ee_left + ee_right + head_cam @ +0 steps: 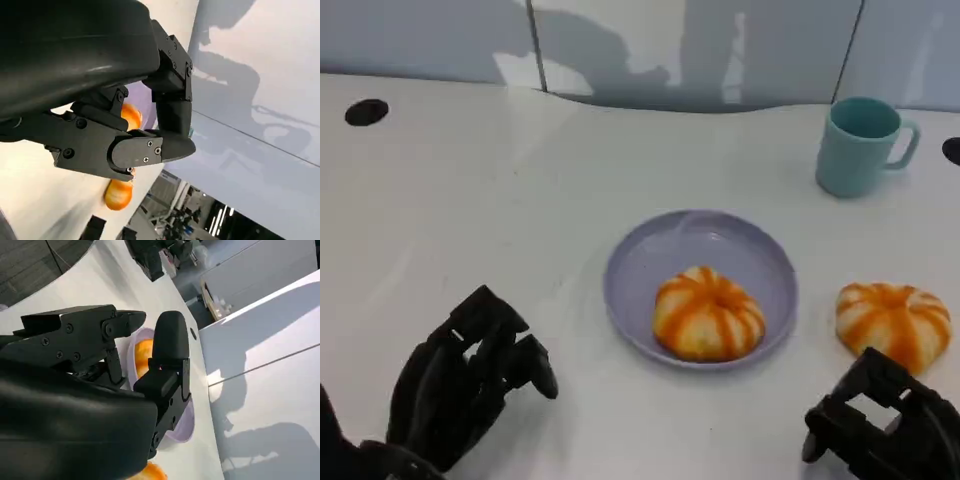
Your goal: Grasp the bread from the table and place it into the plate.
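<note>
Lavender plate [760, 255] sits mid-table [470, 200], one orange-striped bread [708, 313] inside it, toward the plate's near rim. Second bread [893, 322] lies on the table just right of the plate, apart from it, not touching the rim. Teal mug [858, 145] stands upright beyond the plate, to its far right, handle pointing away from the plate. Dark round hole [366, 112] in the tabletop far left of the plate, near the back wall panels.

Left hand [470, 385] is near-left of the plate, raised above the table, fingers loosely curled and nearly closed, nothing in them. Right hand [880, 420] is near-right of the plate, just below the second bread, close to it but contact not clear; fingers parted, holding nothing.

Left wrist view: left hand's fingers [165, 145] nearly closed, both breads seen past them. Right wrist view: right hand's fingers [170, 345] apart, plate and its bread [142, 352] beyond.
</note>
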